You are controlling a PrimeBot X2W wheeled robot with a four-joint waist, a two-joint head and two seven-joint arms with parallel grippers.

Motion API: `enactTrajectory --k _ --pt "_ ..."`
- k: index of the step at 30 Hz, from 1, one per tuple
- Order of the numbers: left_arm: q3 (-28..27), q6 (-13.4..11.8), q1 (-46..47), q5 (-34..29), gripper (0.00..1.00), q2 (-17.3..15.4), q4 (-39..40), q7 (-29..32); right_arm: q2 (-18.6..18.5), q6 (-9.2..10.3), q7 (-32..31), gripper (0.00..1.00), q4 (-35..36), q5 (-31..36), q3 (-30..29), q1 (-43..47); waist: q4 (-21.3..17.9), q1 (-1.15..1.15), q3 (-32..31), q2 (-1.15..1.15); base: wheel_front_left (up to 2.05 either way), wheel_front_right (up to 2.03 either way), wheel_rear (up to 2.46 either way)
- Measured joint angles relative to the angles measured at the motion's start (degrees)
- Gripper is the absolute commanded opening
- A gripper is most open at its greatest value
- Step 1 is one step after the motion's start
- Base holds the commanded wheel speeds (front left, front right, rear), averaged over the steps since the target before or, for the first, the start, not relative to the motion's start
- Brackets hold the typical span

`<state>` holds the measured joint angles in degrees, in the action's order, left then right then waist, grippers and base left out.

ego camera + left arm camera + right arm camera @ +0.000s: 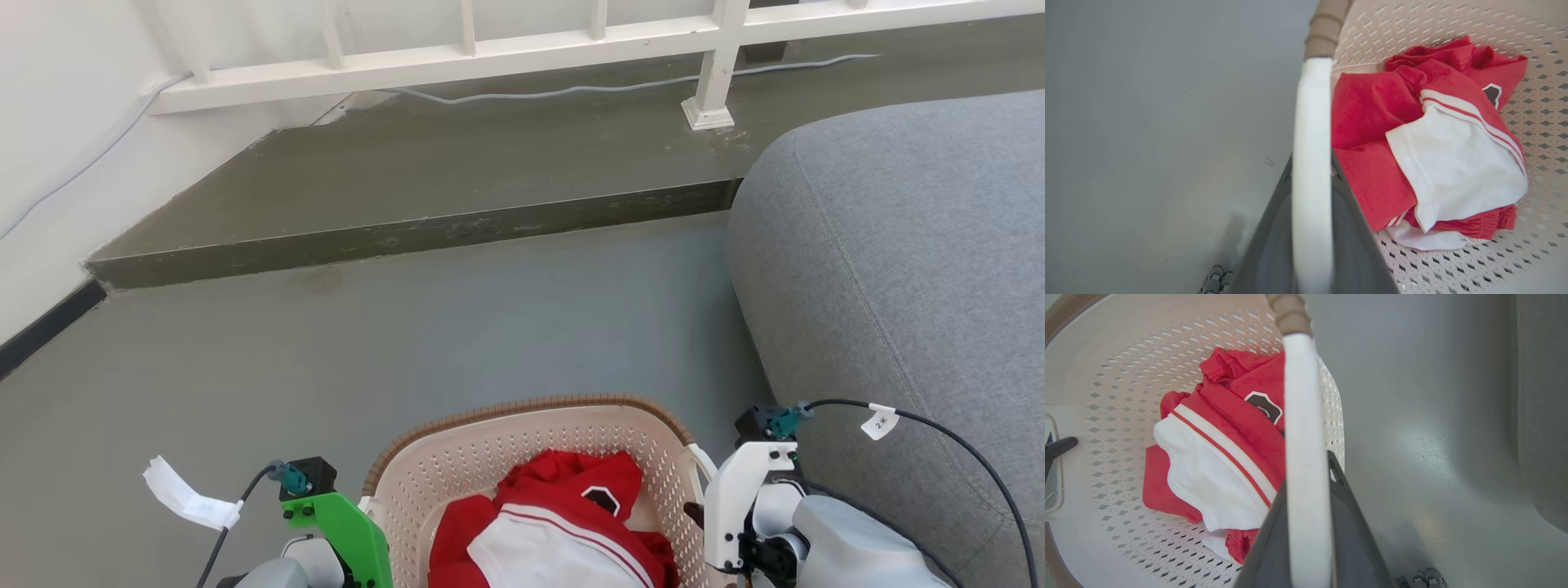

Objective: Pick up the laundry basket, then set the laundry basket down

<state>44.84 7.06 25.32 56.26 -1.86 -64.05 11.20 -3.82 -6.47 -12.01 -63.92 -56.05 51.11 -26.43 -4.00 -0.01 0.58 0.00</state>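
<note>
Laundry basket (522, 406), rounded-rectangular cream plastic with small perforations and a brown braided-look rim, sits low in your head view between the two arms, carrying a crumpled red-and-white garment (563, 523). Open grey floor (408, 343) lies ahead of its far rim and out to your left, reaching a darker raised step (449, 163) with a white railing (490, 53) above it and a white wall (57, 122) on the left. On your right the room is tight: a rounded grey fabric sofa (898, 269) stands near the basket's right side, with the right arm's white wrist bracket (739, 498) in the gap between them. The left arm's green wrist bracket (343, 523) is just beside the basket's left rim.

Your left gripper (1311, 163) is clamped on the basket's white left handle (1310, 102), its two dark fingers (1274, 228) pressed against either side. Your right gripper (1308, 469) holds the white right handle (1302, 396) the same way, fingers (1357, 531) tight on both flanks. Each handle runs straight up the middle of its wrist view, garment to the inner side, bare floor to the outer. You cannot tell whether the laundry basket's base touches the floor.
</note>
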Motion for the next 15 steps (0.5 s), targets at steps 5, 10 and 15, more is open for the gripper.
enactTrajectory --k 5,10,15 --pt "0.14 0.00 0.01 0.03 0.00 0.00 -0.21 0.60 0.05 0.00 -0.49 0.00 -0.32 -0.33 0.44 0.01 -0.12 0.00 -0.03 0.00 0.00 0.00 0.00" --pt "0.27 0.00 0.06 0.31 0.00 0.02 -0.29 0.94 0.08 0.00 -0.89 0.00 -0.47 -0.55 0.78 0.00 -0.28 0.00 -0.01 0.00 0.00 0.00 0.00" --pt "0.68 0.00 0.10 0.97 0.00 0.01 -0.33 1.48 0.08 0.00 -1.19 0.00 -0.68 -1.00 1.05 0.00 -0.46 0.00 0.03 0.00 0.00 0.00 0.00"
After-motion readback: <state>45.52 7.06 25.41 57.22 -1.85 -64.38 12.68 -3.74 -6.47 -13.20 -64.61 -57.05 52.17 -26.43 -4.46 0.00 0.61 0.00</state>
